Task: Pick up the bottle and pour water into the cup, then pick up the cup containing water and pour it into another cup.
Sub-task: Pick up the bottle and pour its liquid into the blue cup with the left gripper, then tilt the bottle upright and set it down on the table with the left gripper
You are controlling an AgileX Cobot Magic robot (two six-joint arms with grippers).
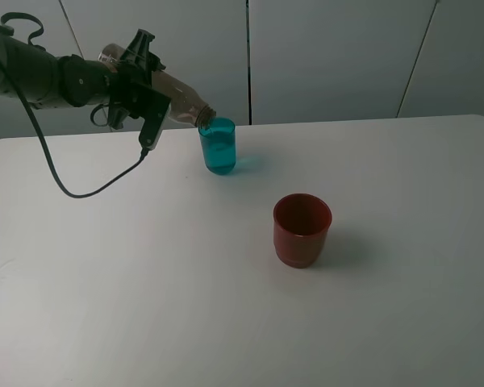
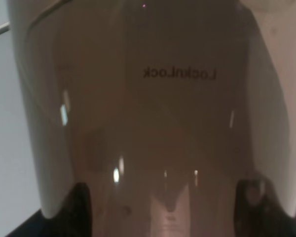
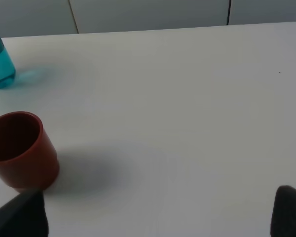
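Note:
My left gripper (image 1: 141, 90) is shut on the bottle (image 1: 183, 102), a clear grey-tinted one, and holds it tilted neck-down at the back left. Its open neck sits at the rim of the teal cup (image 1: 217, 147), which holds water. The bottle fills the left wrist view (image 2: 158, 123), with "LocknLock" printed on it. The dark red cup (image 1: 302, 230) stands upright and looks empty, to the front right of the teal cup. In the right wrist view my right gripper (image 3: 155, 215) is open and empty, with the red cup (image 3: 19, 150) and teal cup (image 3: 0, 61) ahead. It is outside the exterior view.
The white table (image 1: 387, 306) stands against a pale panelled wall. A black cable (image 1: 73, 189) hangs from my left arm over the table's back left part.

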